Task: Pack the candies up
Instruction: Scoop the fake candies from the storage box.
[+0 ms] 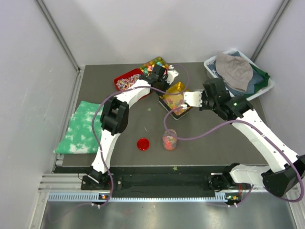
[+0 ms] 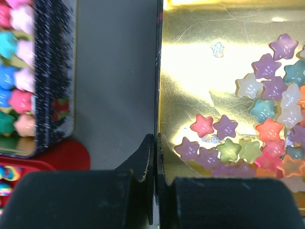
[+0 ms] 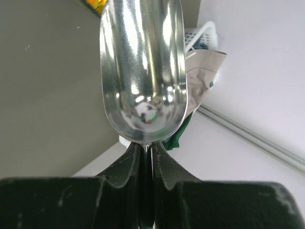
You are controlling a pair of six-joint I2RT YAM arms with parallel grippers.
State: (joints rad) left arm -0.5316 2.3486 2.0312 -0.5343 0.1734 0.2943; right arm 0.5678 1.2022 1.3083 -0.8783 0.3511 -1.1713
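The left fingers (image 2: 153,145) are pressed together on the thin side wall of the gold tin (image 2: 200,81), one finger inside it and one outside. The candies (image 2: 267,119), tiny glossy stars, lie flat in that tin, heaped toward 3 to 5 o'clock in the left wrist view. Their points face every way, so they share no long axis. From above, the tin's own long axis runs roughly 11 to 5 o'clock on the counter (image 1: 138,124). The right fingers (image 3: 147,151) pinch the handle of a metal scoop (image 3: 143,62). Its long axis runs straight out to 12 o'clock, the shiny bowl facing the camera. From above, those fingers sit just at the tin's 3 o'clock. More candies sit in a jar (image 1: 169,140) at the tin's 6 o'clock.
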